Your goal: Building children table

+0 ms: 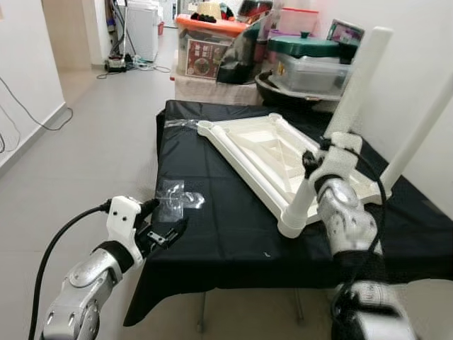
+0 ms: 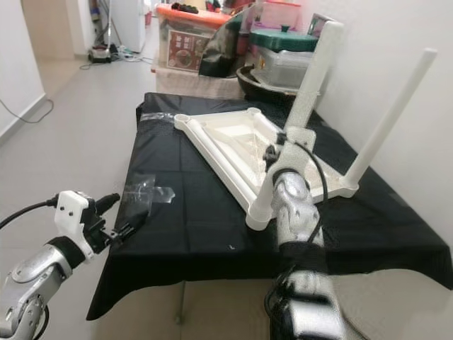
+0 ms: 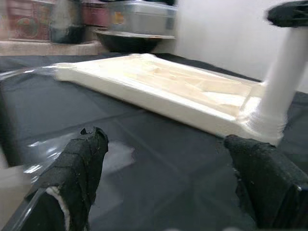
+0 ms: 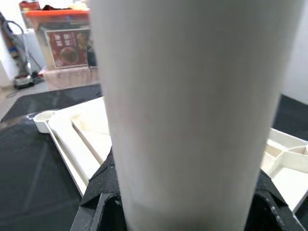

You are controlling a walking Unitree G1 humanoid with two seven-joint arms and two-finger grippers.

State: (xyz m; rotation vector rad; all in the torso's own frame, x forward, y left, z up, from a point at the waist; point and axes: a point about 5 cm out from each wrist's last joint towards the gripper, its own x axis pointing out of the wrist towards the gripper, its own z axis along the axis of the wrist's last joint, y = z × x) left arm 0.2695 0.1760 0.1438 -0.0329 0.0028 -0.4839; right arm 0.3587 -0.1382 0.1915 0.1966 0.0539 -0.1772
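White tabletop (image 1: 262,152) upside down, 2 legs fitted; right gripper (image 1: 316,161) clamps near leg (image 1: 338,134); left gripper (image 1: 163,227) spread apart.

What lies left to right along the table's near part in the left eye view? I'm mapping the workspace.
Left gripper → clear plastic bag → white table leg held by the right gripper → second upright leg.

Even, bright indoor light; both eye views are sharp, with faint sheen on the black tablecloth (image 1: 233,227). The left wrist view is motion-blurred throughout. The white table leg (image 4: 187,110) looms close and soft.
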